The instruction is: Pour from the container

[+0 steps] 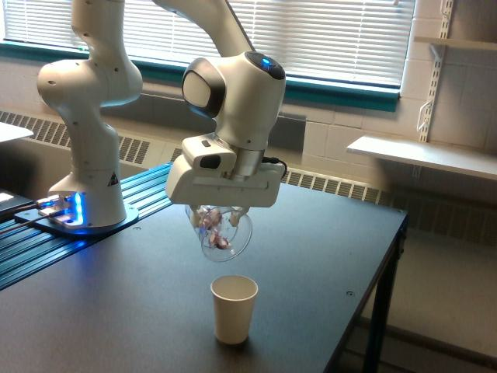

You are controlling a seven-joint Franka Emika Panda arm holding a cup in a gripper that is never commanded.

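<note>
On the exterior view's left stands the white robot arm's base (85,186) on its blue-lit plate, and toward the middle the white gripper (221,217) hangs closed on the clear, round-rimmed plastic cup (224,233), tilted mouth-down with small pink and white pieces inside. That cup hovers just above the opaque white paper cup (234,308) on the dark table (326,249). It looks light, thin-walled and easily crushed or slipped, so a moderate grip across its upper wall seems wisest.
</note>
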